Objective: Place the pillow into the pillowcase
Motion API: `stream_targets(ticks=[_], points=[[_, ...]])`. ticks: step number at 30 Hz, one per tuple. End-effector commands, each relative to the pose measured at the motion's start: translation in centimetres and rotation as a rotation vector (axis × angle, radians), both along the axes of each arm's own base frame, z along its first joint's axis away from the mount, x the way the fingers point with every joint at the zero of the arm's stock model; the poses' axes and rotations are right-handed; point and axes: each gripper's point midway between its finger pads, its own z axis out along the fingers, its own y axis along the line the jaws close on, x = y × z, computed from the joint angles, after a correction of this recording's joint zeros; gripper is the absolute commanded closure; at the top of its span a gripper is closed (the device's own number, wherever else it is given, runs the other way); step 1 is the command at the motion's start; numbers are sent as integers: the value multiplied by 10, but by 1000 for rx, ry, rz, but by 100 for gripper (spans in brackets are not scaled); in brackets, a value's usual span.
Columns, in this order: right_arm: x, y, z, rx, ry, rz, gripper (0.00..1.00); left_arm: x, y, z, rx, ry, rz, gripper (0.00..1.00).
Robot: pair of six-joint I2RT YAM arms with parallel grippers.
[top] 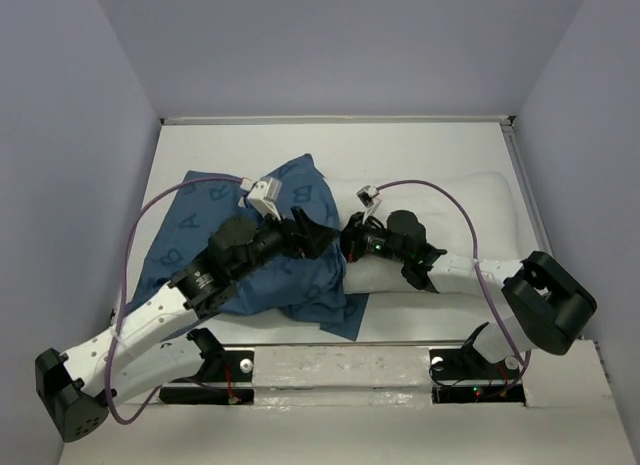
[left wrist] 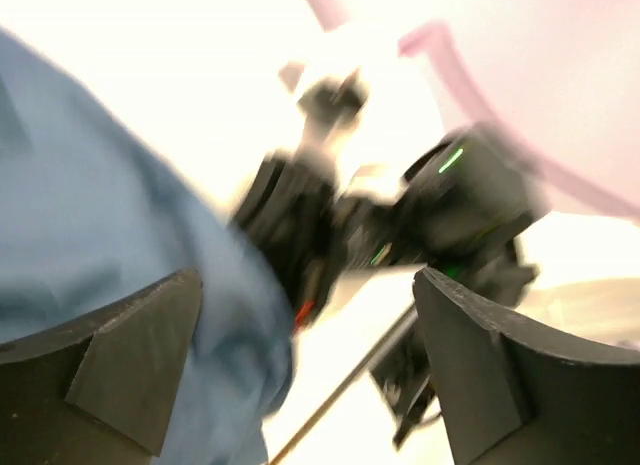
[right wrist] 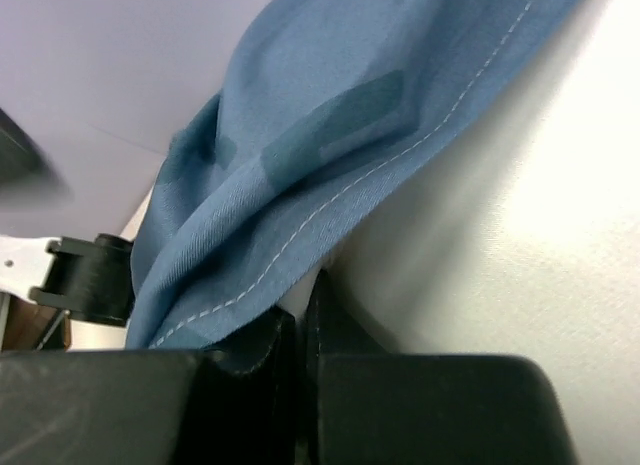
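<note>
The white pillow (top: 455,200) lies across the table's right half, its left end under the mouth of the dark blue pillowcase (top: 300,285), which is spread on the left. My right gripper (top: 350,241) is at that mouth. In the right wrist view it (right wrist: 300,320) is shut, with the stitched hem of the pillowcase (right wrist: 320,115) pinched against the pillow (right wrist: 500,235). My left gripper (top: 325,237) is right beside it, over the pillowcase. In the blurred left wrist view it (left wrist: 308,285) is open and empty, with blue fabric (left wrist: 80,215) by its left finger.
The white table (top: 200,150) is boxed in by pale walls on three sides. Purple cables (top: 150,210) arch over both arms. The right arm's wrist (left wrist: 450,205) is in the middle of the left wrist view, very close to my left fingers.
</note>
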Motion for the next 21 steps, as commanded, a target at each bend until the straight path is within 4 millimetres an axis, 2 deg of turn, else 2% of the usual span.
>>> stream_targets(ticks=[1, 3, 5, 6, 7, 9, 10, 11, 13, 14, 15, 16, 17, 18, 20, 21], points=[[-4, -13, -35, -110, 20, -20, 100, 19, 22, 77, 46, -151, 107, 1], [-6, -12, -36, -137, -7, -23, 100, 36, 30, 78, 105, -144, 196, 1], [-11, -9, -34, -175, -35, -29, 100, 68, 40, 56, 238, -90, 287, 5], [-9, -11, -34, -217, -62, -52, 100, 78, 41, 54, 259, -79, 295, 7], [-16, -6, -34, -234, -73, -37, 100, 100, 43, 31, 327, -40, 312, 9], [-23, -3, -34, -256, -83, -26, 100, 117, 42, 14, 371, -8, 312, 13], [-28, 0, -33, -258, -85, -16, 100, 131, 40, -4, 416, 19, 320, 14], [-39, 8, -33, -263, -91, 14, 100, 139, 44, -13, 448, 32, 341, 16], [-49, 13, -38, -310, -105, 14, 100, 158, 53, -12, 506, 13, 418, 16], [-59, 20, -37, -324, -119, 27, 100, 166, 58, -28, 561, 40, 446, 16], [-55, 15, -42, -363, -119, -13, 97, 172, 59, -29, 575, 45, 445, 16], [-54, 15, -42, -371, -115, -20, 94, 177, 56, -44, 598, 70, 425, 16], [-53, 14, -39, -373, -121, -25, 87, 179, 52, -50, 600, 80, 408, 16], [-53, 11, -41, -396, -131, -32, 74, 185, 49, -59, 614, 93, 393, 16], [-50, 5, -37, -425, -155, -51, 58, 190, 45, -62, 624, 97, 389, 17], [-47, -5, -37, -468, -176, -71, 42, 196, 42, -62, 622, 86, 388, 20]])
